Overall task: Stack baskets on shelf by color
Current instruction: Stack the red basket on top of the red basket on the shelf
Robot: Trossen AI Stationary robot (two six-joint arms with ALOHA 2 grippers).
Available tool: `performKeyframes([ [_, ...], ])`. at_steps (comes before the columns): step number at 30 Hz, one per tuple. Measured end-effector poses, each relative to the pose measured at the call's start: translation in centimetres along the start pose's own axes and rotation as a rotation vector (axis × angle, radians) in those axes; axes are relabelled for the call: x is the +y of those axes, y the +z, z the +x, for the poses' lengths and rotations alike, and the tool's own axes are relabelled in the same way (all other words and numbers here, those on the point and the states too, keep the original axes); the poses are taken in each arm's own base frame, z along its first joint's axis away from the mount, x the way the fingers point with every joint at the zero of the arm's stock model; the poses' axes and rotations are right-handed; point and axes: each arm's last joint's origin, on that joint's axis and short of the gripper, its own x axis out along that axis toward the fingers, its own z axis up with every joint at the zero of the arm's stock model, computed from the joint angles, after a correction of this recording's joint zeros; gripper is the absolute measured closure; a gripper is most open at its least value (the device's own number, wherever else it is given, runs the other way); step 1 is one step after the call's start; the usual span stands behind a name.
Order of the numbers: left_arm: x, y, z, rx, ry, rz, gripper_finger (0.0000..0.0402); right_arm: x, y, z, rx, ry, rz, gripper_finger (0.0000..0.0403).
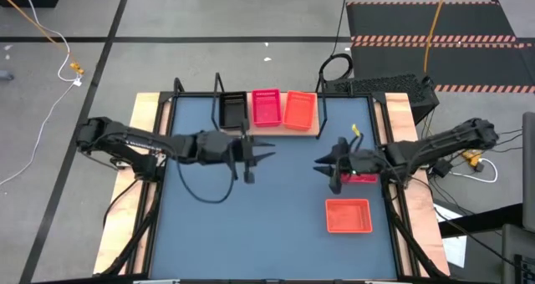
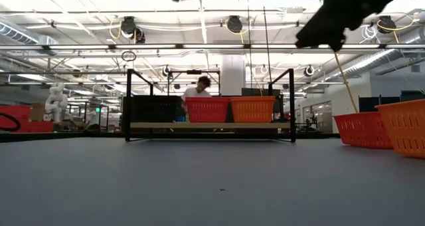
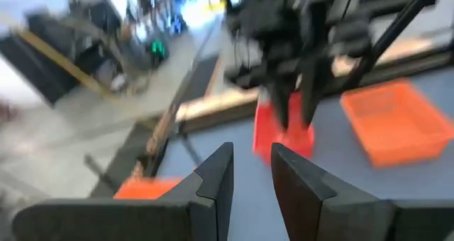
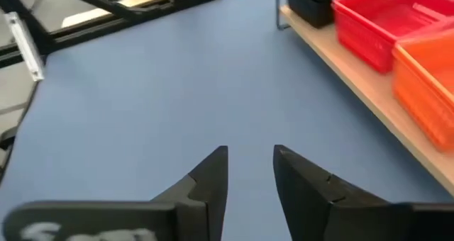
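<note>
Left gripper (image 1: 261, 157) hangs above the middle of the counter (image 1: 276, 234), just in front of the shelf (image 1: 272, 130). Its fingers (image 3: 216, 176) stand a small gap apart with nothing between them and nothing touched.

Right gripper (image 1: 324, 164) is raised over the right half of the counter, facing the left one. Its fingers (image 4: 213, 171) also show a narrow gap, empty; bare counter surface lies beneath them.

Shelf sits at the far edge of the counter. On its plank, side by side: black basket (image 1: 231, 110) on the left, pink-red basket (image 1: 267, 106) in the middle, orange basket (image 1: 300, 110) on the right. How many baskets are nested in each position cannot be told.

Off the shelf: a second pink-red basket (image 1: 361, 178) on the counter, partly hidden under the right arm; a second orange basket (image 1: 348, 215) nearer the front, right of centre. The two lie near each other; neither is touched by a gripper.

A person (image 2: 198, 88) shows in the room behind the shelf in the low view.
</note>
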Motion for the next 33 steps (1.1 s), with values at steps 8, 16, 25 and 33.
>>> performKeyframes([
  [8, -1.4, 1.0, -0.4, -0.075, -0.035, 0.128, 0.0305, 2.4, -1.9, -1.7, -0.033, -0.062, 0.040, 0.0310],
  [16, -0.7, 0.0, 2.2, -0.184, -0.216, 0.236, 0.0305, 2.1, -4.7, -2.2, 0.119, -0.205, 0.181, 0.0310],
  [25, -2.6, -1.2, 12.4, -0.114, -0.260, 0.342, 0.0304, -0.5, -7.9, -4.6, 0.405, -0.516, 0.350, 0.0310],
  [33, -4.3, -4.8, 20.0, -0.042, -0.204, 0.570, 0.0304, 0.7, -6.5, -5.4, 0.260, -0.481, 0.315, 0.0310],
])
